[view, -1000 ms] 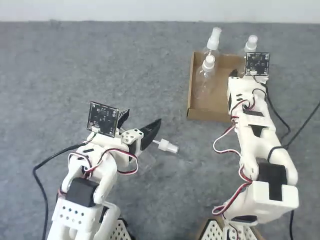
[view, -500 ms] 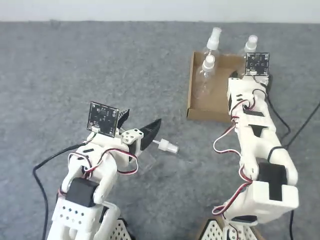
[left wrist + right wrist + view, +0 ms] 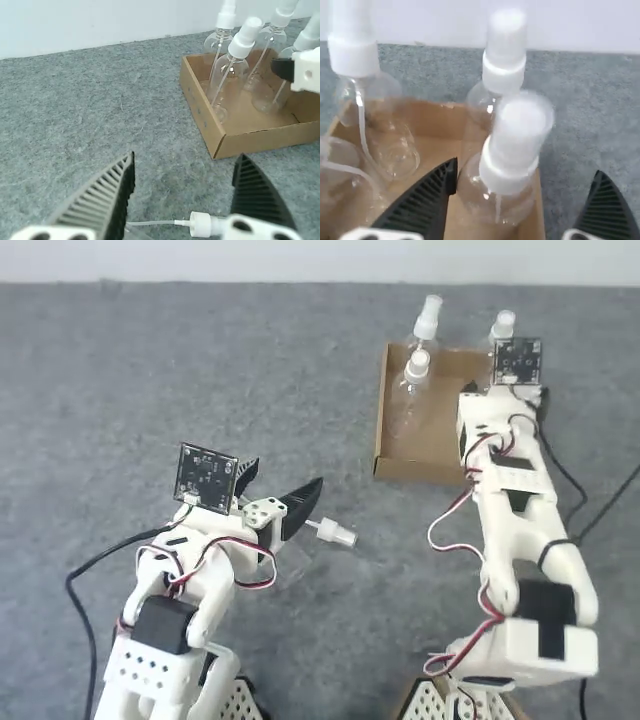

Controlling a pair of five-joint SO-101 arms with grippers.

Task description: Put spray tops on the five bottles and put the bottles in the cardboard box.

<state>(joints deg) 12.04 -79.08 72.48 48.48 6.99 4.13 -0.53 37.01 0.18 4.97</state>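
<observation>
The cardboard box (image 3: 410,468) sits on the grey carpet (image 3: 150,370) at the far right, directly ahead of the right arm, which is stretched out over it. Four clear bottles (image 3: 225,82) stand upright inside the box in two rows, close together, each with a white spray head on its neck and a thin tube running down inside the glass. The right gripper (image 3: 524,172) hangs low over the near right corner of the box with its fingers spread wide. One finger is on each side of the nearest bottle (image 3: 512,145), whose blurred white cap rises between them. The fingers stand clear of that cap, but I cannot tell whether the lower edge of one finger brushes the bottle's shoulder. Well apart from the box, on the near left of the carpet, the left gripper (image 3: 284,478) points toward the middle of the table, its ribbed black fingers also spread and holding nothing. A loose spray top (image 3: 338,534) lies flat on the carpet just beyond and beside the tip of the inner finger, with its white head toward the box side. In the left wrist view its collar (image 3: 202,223) lies low between the two fingers, and its thin dip tube (image 3: 155,222) runs back under the gripper. The part under the gripper is too hidden to tell whether the tube enters a bottle there.
</observation>
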